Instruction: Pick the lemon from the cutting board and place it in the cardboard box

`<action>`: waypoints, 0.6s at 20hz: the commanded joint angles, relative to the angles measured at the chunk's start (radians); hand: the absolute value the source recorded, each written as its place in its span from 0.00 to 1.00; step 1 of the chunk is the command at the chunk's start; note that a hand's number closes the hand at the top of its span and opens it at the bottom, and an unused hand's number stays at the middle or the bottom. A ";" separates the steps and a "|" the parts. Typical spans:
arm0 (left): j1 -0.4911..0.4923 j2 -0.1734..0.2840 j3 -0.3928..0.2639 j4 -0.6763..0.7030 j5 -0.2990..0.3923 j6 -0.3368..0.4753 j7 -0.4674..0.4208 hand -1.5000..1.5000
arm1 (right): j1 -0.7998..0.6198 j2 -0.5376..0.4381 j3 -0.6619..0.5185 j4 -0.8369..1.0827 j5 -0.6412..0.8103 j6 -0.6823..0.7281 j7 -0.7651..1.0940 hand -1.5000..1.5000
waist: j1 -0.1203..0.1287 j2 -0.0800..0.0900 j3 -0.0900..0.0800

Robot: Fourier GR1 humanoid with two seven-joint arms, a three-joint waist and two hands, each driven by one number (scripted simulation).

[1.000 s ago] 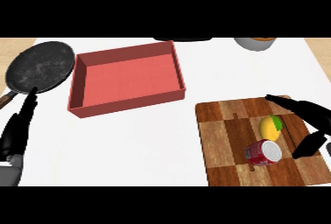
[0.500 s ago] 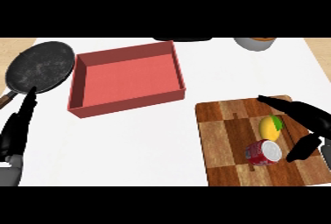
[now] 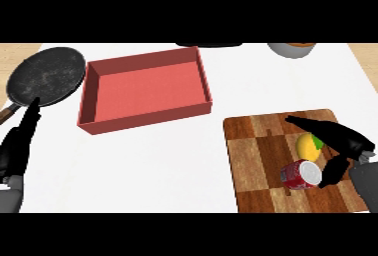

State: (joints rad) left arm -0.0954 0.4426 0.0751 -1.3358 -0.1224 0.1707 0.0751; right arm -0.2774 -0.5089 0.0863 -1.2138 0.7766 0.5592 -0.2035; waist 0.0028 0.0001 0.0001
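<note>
The right hand (image 3: 341,145) hangs over the cutting board (image 3: 258,150) with fingers spread apart around the lemon (image 3: 308,146). The left hand (image 3: 18,145) rests open at the bench's left edge.

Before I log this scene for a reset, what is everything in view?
box: 1, red, upper middle of counter
pan: 1, black, upper left
board: 1, brown wood, lower right
lemon: 1, yellow with some green, on board
can: 1, red with white end, upright on board below lemon
bowl: 1, grey, top right edge
dark object: 1, top edge, cannot tell what
left hand: black, open, left edge
right hand: black, open around lemon
</note>
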 commanded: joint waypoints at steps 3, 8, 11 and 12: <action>0.055 -0.038 -0.009 -0.067 -0.037 0.002 0.008 0.50 | 0.033 0.053 0.000 0.043 0.090 -0.181 -0.028 1.00 | 0.004 -0.001 0.001; -0.032 -0.026 0.026 0.025 -0.040 -0.014 0.004 0.50 | -0.053 0.064 -0.031 0.208 0.158 -0.377 -0.122 1.00 | 0.002 0.003 0.000; 0.021 -0.041 0.019 -0.025 -0.055 -0.018 -0.001 0.50 | -0.070 0.066 -0.033 0.157 0.186 -0.394 -0.095 1.00 | 0.003 0.000 0.000; -0.035 -0.033 0.034 0.044 -0.043 -0.029 -0.030 0.50 | -0.073 0.092 -0.045 0.184 0.189 -0.466 -0.100 1.00 | 0.000 0.002 0.000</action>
State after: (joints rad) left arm -0.0964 0.4149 0.0970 -1.3430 -0.1611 0.1520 0.0751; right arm -0.3257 -0.4510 0.0553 -1.0733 0.9287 0.2160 -0.2941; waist 0.0040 -0.0028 -0.0058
